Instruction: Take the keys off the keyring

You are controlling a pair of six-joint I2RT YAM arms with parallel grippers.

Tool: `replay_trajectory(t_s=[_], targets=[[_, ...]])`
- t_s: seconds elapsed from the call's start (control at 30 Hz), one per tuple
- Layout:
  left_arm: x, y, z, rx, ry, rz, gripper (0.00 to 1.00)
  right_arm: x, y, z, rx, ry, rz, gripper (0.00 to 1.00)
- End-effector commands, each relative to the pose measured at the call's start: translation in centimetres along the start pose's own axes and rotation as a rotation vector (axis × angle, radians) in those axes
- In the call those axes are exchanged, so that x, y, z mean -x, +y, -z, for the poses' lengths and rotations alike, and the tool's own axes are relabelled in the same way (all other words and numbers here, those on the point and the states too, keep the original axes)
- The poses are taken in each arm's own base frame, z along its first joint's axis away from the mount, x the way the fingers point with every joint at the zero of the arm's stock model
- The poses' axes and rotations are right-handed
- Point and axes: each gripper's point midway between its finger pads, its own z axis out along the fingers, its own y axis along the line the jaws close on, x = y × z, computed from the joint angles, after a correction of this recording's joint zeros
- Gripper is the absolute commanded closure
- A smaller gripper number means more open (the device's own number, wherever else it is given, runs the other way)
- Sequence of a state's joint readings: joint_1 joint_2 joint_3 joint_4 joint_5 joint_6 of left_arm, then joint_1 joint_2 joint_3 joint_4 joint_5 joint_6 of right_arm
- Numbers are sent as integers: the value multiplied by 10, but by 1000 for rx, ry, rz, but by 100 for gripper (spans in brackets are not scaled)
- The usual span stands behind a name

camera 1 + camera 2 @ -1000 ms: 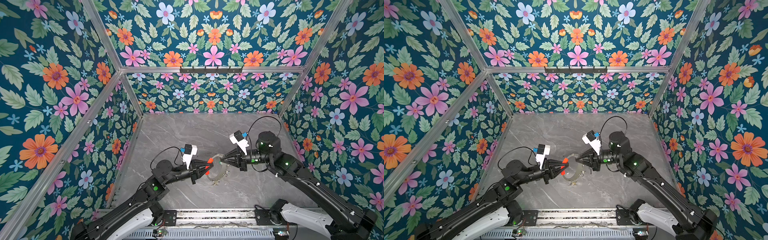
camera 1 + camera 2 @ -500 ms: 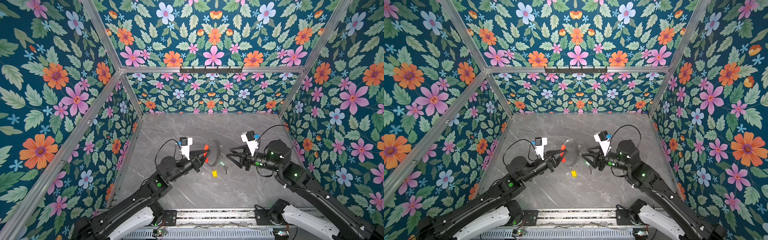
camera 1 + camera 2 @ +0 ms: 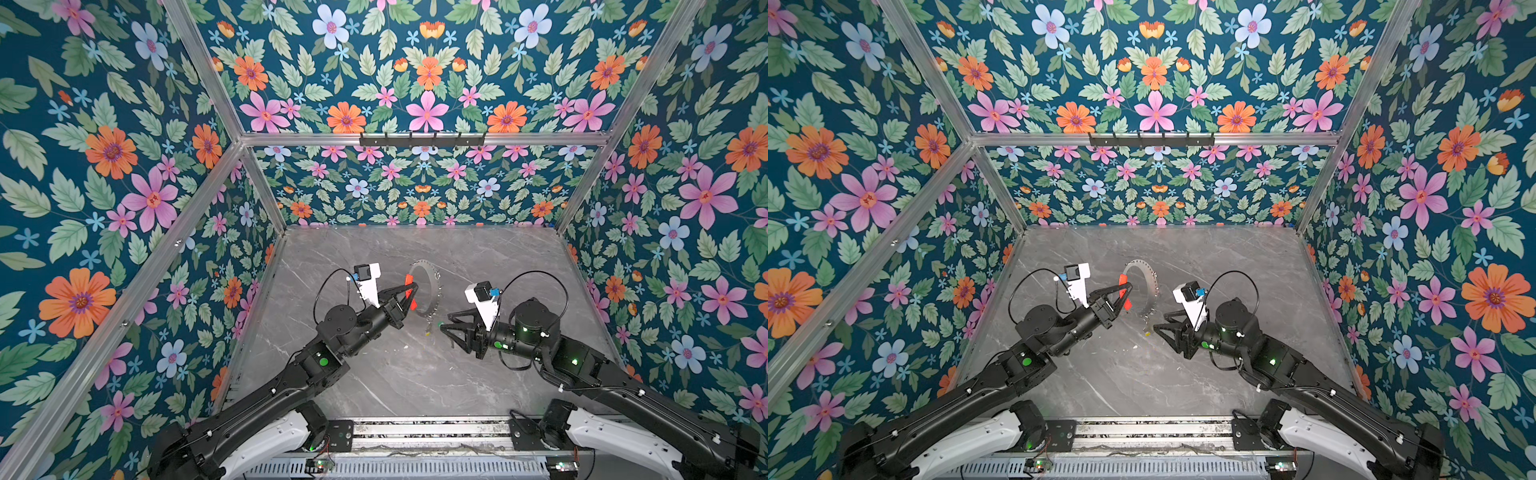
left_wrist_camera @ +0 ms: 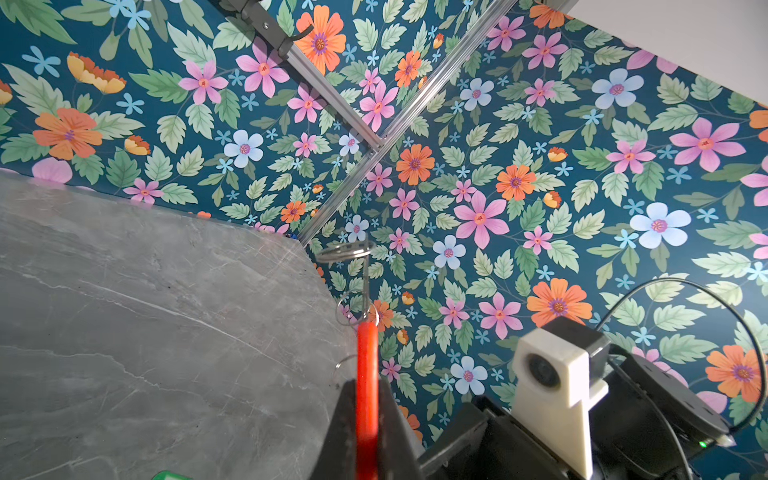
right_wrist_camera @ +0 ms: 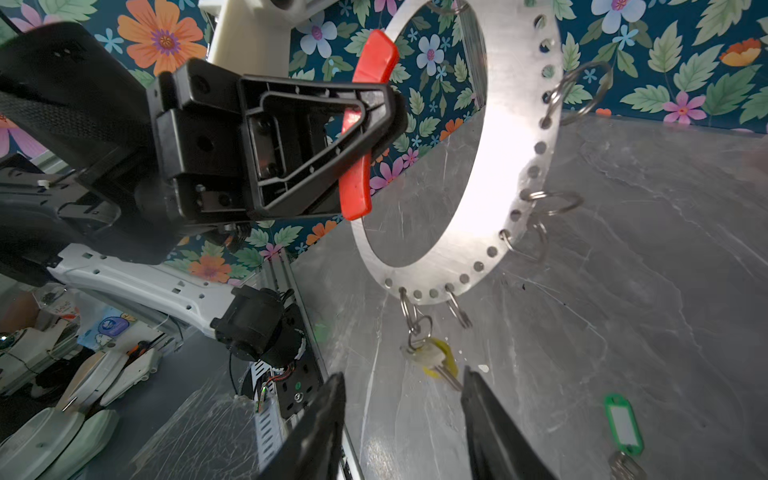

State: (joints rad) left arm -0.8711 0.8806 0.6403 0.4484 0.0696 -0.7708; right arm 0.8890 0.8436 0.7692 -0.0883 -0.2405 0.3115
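My left gripper is shut on the red sleeve of the keyring, a flat grey metal hoop with small holes, and holds it upright above the table. Small bare loops hang along its rim. A key with a yellow tag dangles from a loop at the hoop's lowest point. Another key with a green tag lies loose on the table, off the hoop. My right gripper is open and holds nothing, just short of the yellow-tagged key. In both top views it sits right of the keyring.
The grey marble table is walled on three sides by floral panels with aluminium frame bars. A black hook rail hangs on the back bar. The two arms' bases stand at the front edge.
My right gripper has let go at the hoop, opened and moved a little lower. The left gripper has lifted the keyring up and farther back, and the yellow-tagged key now hangs free.
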Motion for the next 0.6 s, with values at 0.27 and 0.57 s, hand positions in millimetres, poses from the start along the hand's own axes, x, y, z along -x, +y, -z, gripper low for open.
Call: replay_trajectory(t_s=[0.27,0.57], targets=[[11,-6,-4,-12,-48,67,100,14,-6,-16,-71,-46,55,55],[11,-5,-3,-5,-53,78,100,17,-2,-19,-50,-48,57,63]])
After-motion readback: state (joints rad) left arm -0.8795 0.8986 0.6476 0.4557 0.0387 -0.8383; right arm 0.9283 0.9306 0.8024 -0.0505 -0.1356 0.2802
